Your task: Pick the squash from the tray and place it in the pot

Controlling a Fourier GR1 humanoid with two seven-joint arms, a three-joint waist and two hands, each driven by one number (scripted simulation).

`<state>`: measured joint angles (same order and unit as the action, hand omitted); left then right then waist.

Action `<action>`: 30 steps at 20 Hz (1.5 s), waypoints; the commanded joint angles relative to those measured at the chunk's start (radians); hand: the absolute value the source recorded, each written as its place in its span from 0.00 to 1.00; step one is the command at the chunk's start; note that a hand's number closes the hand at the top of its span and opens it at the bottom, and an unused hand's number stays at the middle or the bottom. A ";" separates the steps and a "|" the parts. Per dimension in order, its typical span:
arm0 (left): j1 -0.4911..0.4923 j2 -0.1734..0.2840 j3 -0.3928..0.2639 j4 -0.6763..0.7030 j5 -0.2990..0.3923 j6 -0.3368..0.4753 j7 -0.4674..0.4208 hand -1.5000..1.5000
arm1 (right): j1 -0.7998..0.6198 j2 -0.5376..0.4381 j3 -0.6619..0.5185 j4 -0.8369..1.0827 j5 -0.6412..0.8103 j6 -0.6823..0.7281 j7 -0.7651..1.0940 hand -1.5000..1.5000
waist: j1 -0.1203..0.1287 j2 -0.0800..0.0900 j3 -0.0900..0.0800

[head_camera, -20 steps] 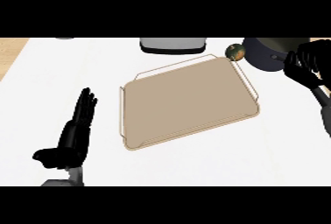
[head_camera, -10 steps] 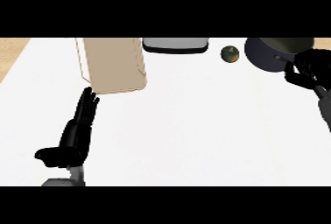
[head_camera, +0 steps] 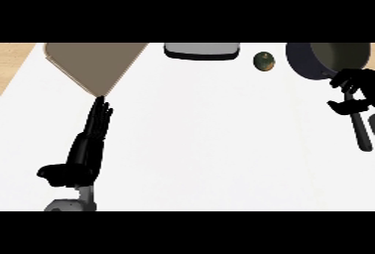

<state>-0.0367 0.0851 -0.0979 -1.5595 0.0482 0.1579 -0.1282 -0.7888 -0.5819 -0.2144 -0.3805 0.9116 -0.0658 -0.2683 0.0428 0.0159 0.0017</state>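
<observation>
The squash [head_camera: 264, 61], small, round and dark green, lies on the white counter just left of the pot, outside it. The dark pot [head_camera: 319, 60] stands at the top right, its long handle [head_camera: 361, 133] running down the right edge. My right hand [head_camera: 353, 93] hovers over the top of that handle with its fingers loosely bent and the handle between them and the thumb. The tan tray [head_camera: 95, 63] sits at the top left with one corner pointing down, nothing on it. My left hand [head_camera: 82, 151] rests open at the lower left, straight fingers [head_camera: 99, 110] reaching almost to the tray's corner.
A grey and white appliance [head_camera: 201, 50] stands at the counter's far edge, between the tray and the squash. A strip of wooden floor [head_camera: 13, 62] shows past the counter's left edge.
The tray has slid from the counter's middle to the top left and turned. The squash now lies slightly further left of the pot. The left hand has hardly moved; the right hand has shifted nearer.
</observation>
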 commanded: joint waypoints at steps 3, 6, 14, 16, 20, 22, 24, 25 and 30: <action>0.035 -0.009 -0.002 -0.010 -0.011 0.014 -0.020 0.50 | -0.027 0.016 -0.158 0.054 -0.175 0.018 -0.187 0.00 | -0.002 -0.002 0.003; 0.047 -0.016 -0.016 -0.024 -0.008 0.009 -0.009 0.50 | -0.055 0.025 -0.302 0.037 -0.335 0.060 -0.264 0.00 | -0.009 -0.007 0.005; 0.000 -0.028 -0.036 -0.065 -0.023 0.026 0.064 0.50 | -0.065 -0.090 -0.461 0.158 -0.488 0.180 -0.264 0.00 | 0.004 0.004 0.004; 0.019 0.014 0.009 -0.038 0.002 -0.012 0.019 0.50 | -0.026 -0.088 -0.477 0.172 -0.501 0.159 -0.321 0.00 | 0.010 0.008 0.004; 0.027 -0.013 -0.024 -0.067 -0.011 -0.001 0.023 0.50 | -0.010 -0.123 -0.507 0.187 -0.530 0.177 -0.358 0.00 | 0.015 0.009 0.005; 0.015 -0.005 0.003 -0.038 0.015 -0.016 0.021 0.50 | -0.001 -0.198 -0.518 0.192 -0.542 0.269 -0.371 0.00 | 0.015 0.013 0.006; -0.032 -0.043 -0.031 -0.049 -0.009 0.017 0.060 0.50 | 0.003 -0.197 -0.526 0.189 -0.549 0.260 -0.399 0.00 | 0.013 0.015 0.007; -0.023 0.001 0.019 -0.054 0.004 0.003 0.042 0.50 | 0.038 -0.213 -0.539 0.197 -0.563 0.284 -0.425 0.00 | 0.008 0.011 0.006; -0.011 -0.031 -0.017 -0.003 -0.025 0.015 0.013 0.50 | 0.032 -0.264 -0.534 0.207 -0.556 0.316 -0.409 0.00 | 0.018 0.016 0.007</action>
<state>-0.0355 0.0630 -0.1121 -1.5856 0.0330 0.1645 -0.1132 -0.7635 -0.8177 -0.7450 -0.1805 0.3580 0.2322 -0.6684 0.0567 0.0291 0.0077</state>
